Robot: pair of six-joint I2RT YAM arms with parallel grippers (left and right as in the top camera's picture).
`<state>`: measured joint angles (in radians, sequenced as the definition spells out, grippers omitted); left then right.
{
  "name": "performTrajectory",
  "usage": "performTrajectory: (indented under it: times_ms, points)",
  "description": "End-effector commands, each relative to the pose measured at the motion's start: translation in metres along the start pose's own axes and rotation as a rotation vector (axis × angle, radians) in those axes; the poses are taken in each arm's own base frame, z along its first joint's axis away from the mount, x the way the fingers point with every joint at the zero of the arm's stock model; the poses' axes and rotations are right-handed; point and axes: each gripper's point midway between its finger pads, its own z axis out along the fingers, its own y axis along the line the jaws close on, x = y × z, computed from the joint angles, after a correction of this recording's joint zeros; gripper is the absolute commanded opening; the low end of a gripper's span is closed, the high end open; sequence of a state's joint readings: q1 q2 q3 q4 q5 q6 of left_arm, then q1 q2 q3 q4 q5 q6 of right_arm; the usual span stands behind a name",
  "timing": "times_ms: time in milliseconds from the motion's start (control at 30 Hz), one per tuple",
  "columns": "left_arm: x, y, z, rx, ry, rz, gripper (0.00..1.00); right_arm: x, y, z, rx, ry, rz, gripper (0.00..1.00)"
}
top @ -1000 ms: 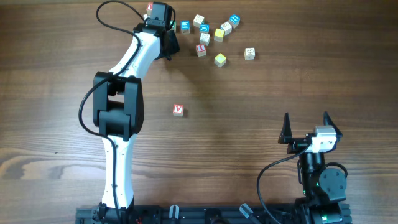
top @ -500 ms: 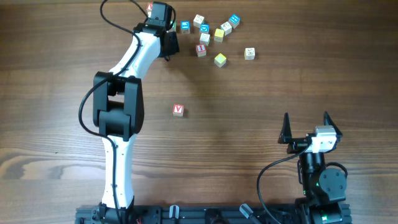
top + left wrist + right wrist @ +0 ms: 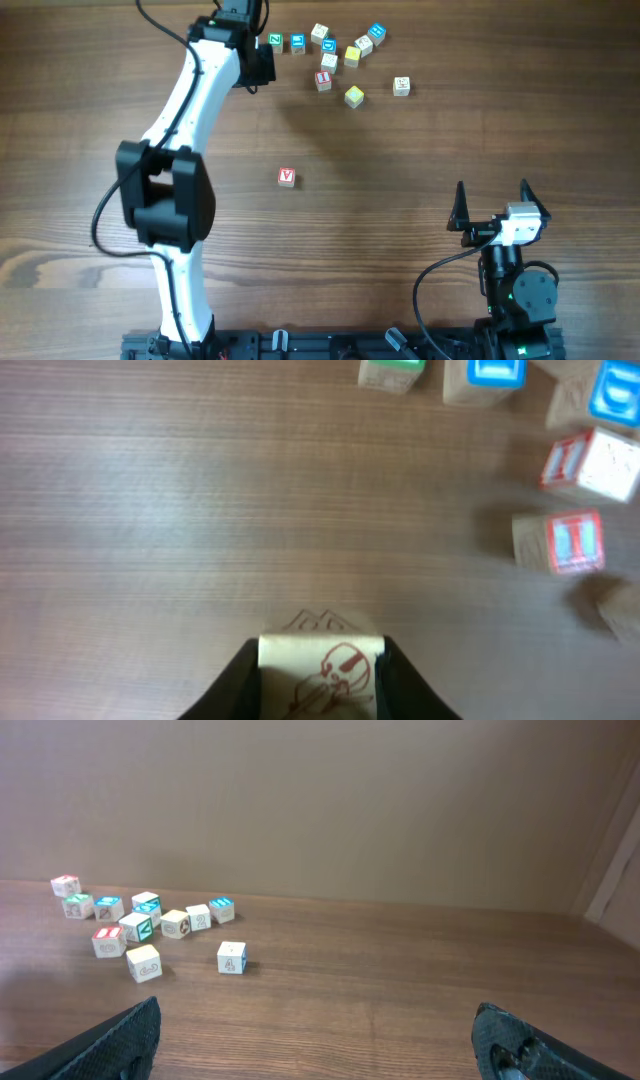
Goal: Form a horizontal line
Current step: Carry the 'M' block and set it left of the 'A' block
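Your left pincer [image 3: 320, 680] is clamped on a pale wooden cube with a red printed figure [image 3: 322, 658], at the bottom centre of the left wrist view. The cube is lifted clear of the brown wood-grain tabletop [image 3: 150, 510].

I judge it is held there to go down left of the red-lettered V cube. That cube sits near the middle of the overhead frame, like the start of a row.

Bare wood lies ahead, so nothing blocks that spot. The scattered cluster of lettered cubes [image 3: 340, 62] crowds the top centre, and 1 red-lettered V cube [image 3: 287, 177] sits alone mid-frame.

Your right pincer [image 3: 492, 205] is spread wide at lower right, well apart.
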<state>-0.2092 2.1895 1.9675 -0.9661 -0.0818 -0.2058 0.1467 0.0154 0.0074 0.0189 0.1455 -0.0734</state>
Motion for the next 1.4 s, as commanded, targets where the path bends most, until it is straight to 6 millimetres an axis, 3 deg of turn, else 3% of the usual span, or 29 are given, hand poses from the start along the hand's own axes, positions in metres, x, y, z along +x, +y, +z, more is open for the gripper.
performTrajectory:
  times_ms: [0, 67, 200, 433, 500, 600, 733, 867, 967, 1067, 1133, 1200, 1367]
  points:
    - [0.034, 0.008, -0.057, 0.022, 0.109, 0.020, 0.18, -0.001, 0.001, 0.000, -0.010, -0.008, -0.004, 1.00]
    - [0.071, 0.016, -0.069, -0.001, 0.259, 0.026, 0.16, -0.001, 0.001, 0.000, -0.010, -0.008, -0.004, 1.00]
    - [0.113, 0.023, -0.071, -0.026, 0.429, 0.032, 0.16, -0.001, 0.001, 0.000, -0.010, -0.009, -0.004, 1.00]
    - [0.167, 0.030, -0.048, -0.068, 0.594, 0.050, 0.18, -0.001, 0.001, 0.000, -0.010, -0.009, -0.004, 1.00]
    - [0.177, 0.027, -0.033, -0.067, 0.595, 0.062, 0.18, -0.001, 0.001, 0.000, -0.010, -0.009, -0.004, 1.00]
    - [0.186, 0.019, -0.004, -0.050, 0.547, 0.083, 0.18, -0.001, 0.001, 0.000, -0.010, -0.009, -0.004, 1.00]
    - [0.184, 0.015, 0.013, -0.034, 0.497, 0.086, 0.20, -0.001, 0.001, 0.000, -0.010, -0.009, -0.004, 1.00]
    - [0.177, 0.012, 0.017, -0.023, 0.463, 0.084, 0.24, -0.001, 0.001, 0.000, -0.010, -0.009, -0.004, 1.00]
    - [0.178, 0.012, 0.017, -0.024, 0.465, 0.084, 0.43, -0.001, 0.001, 0.000, -0.010, -0.009, -0.004, 1.00]
    - [0.178, 0.012, 0.017, -0.024, 0.464, 0.084, 0.47, -0.001, 0.001, 0.000, -0.010, -0.009, -0.004, 1.00]
    - [0.177, 0.012, 0.017, -0.024, 0.464, 0.084, 0.45, -0.001, 0.001, 0.000, -0.010, -0.009, -0.004, 1.00]
    - [0.178, 0.012, 0.017, -0.024, 0.465, 0.084, 0.35, -0.001, 0.001, 0.000, -0.010, -0.009, -0.004, 1.00]
    - [0.181, 0.010, 0.016, -0.026, 0.476, 0.095, 0.29, -0.001, 0.001, 0.000, -0.010, -0.009, -0.004, 1.00]
